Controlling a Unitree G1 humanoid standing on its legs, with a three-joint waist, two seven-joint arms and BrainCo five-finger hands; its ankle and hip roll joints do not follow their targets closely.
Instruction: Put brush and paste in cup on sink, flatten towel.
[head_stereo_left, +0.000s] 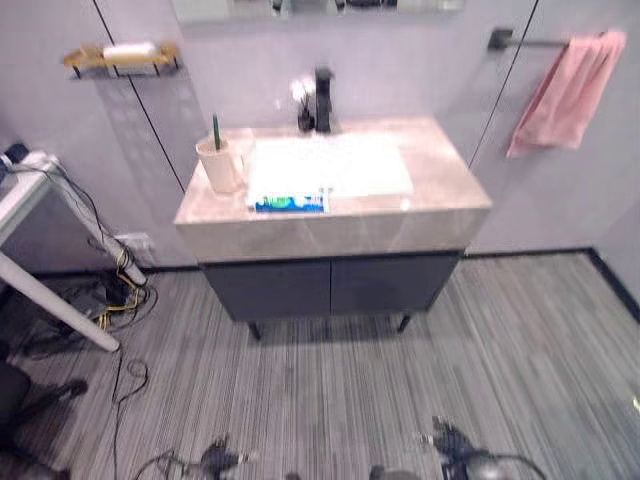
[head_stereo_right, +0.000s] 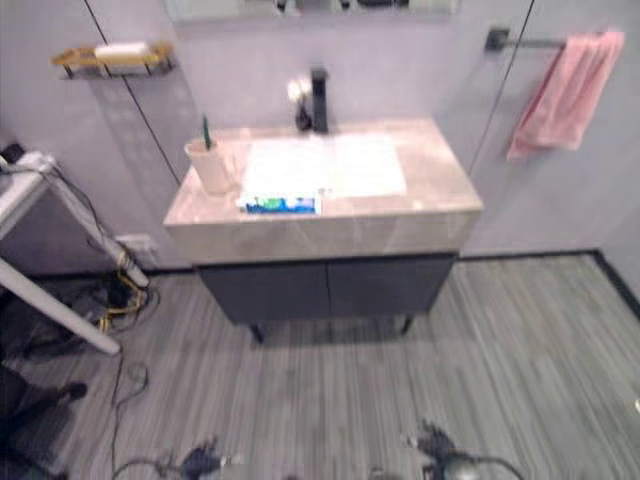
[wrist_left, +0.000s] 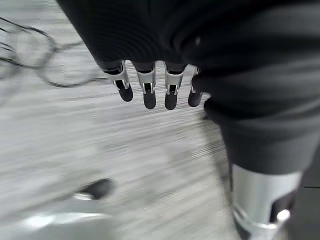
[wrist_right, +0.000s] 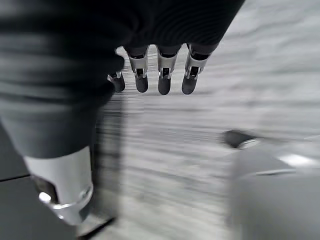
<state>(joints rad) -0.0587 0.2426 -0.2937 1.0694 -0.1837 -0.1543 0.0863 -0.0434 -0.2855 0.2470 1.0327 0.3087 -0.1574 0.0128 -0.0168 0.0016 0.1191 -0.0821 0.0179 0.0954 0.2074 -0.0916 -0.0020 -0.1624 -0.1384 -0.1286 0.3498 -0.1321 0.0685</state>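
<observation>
A beige cup (head_stereo_left: 222, 166) stands on the sink counter (head_stereo_left: 440, 190) at its left side, with a green toothbrush (head_stereo_left: 215, 131) upright in it. A blue-and-white toothpaste tube (head_stereo_left: 290, 204) lies flat along the front rim of the white basin. On the wall bar at the right, a pink towel (head_stereo_left: 567, 92) hangs bunched and slanted. My left hand (wrist_left: 148, 87) and right hand (wrist_right: 164, 75) hang low over the striped floor, far from the sink. Both have relaxed fingers and hold nothing.
A black faucet (head_stereo_left: 322, 100) rises behind the basin. A gold shelf (head_stereo_left: 120, 58) with a white item is on the wall at upper left. A white table (head_stereo_left: 30, 190) and tangled cables (head_stereo_left: 110, 300) occupy the left floor. Dark cabinet doors (head_stereo_left: 330, 285) sit below the counter.
</observation>
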